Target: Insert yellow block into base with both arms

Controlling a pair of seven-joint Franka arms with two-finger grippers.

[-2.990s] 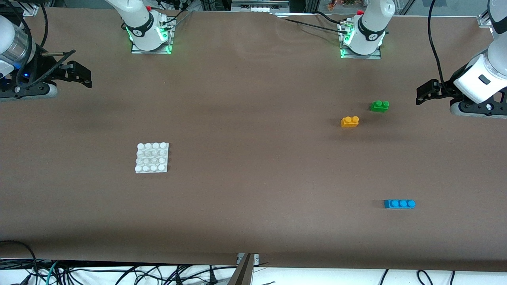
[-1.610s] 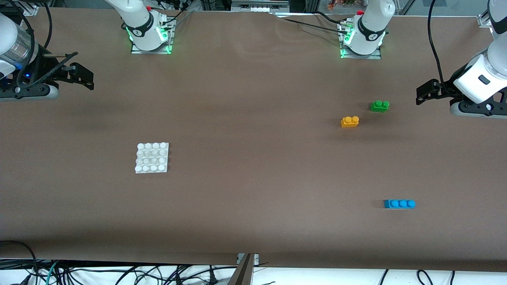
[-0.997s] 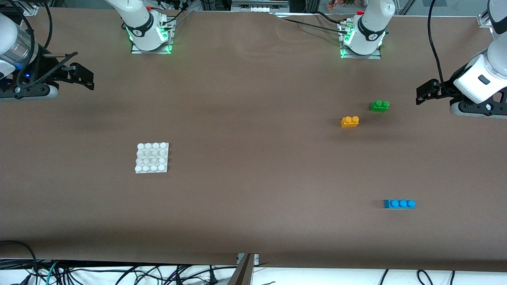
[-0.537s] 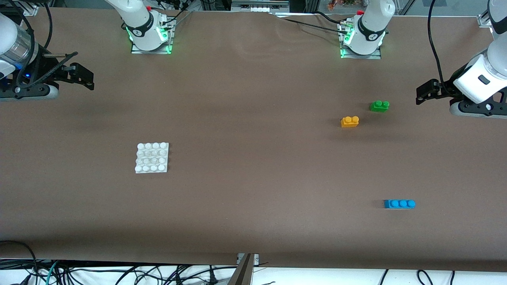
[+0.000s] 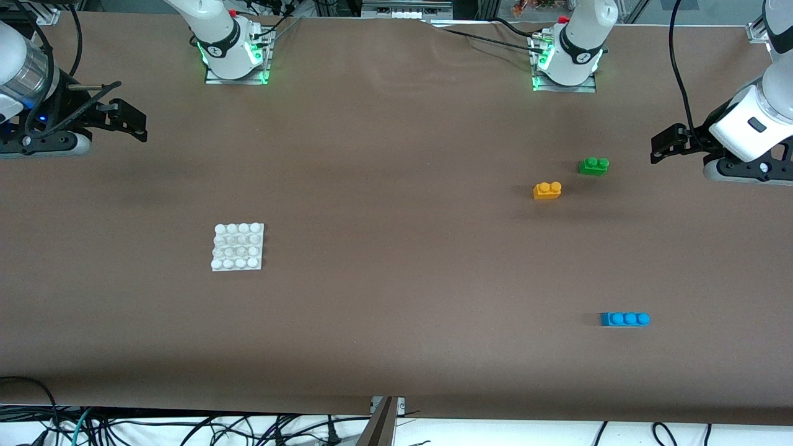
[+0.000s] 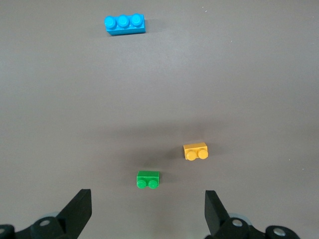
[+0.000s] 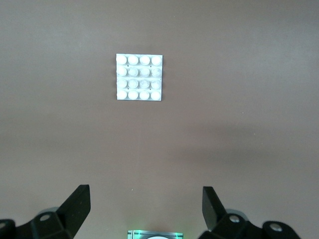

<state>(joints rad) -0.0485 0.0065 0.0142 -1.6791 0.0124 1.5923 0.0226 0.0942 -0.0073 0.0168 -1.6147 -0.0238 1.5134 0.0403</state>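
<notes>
Plausibly, with both the left gripper (image 6: 145,213) and right gripper (image 7: 144,209) spread empty, the green brick (image 5: 593,166) just beside the yellow block (image 5: 547,190), itself well apart from the base (image 5: 238,246), could be grasped instead.

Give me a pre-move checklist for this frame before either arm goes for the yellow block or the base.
1. Left gripper open and empty, over the table's left-arm end: ok.
2. Right gripper open and empty, over the right-arm end: ok.
3. Yellow block upright, studs up, apart from the green brick: ok.
4. Base flat, studs up, nothing on it: ok.
5. Blue brick away from the block and nearer the front camera: ok.
6. Block seated on base: not ok, not yet done.
</notes>
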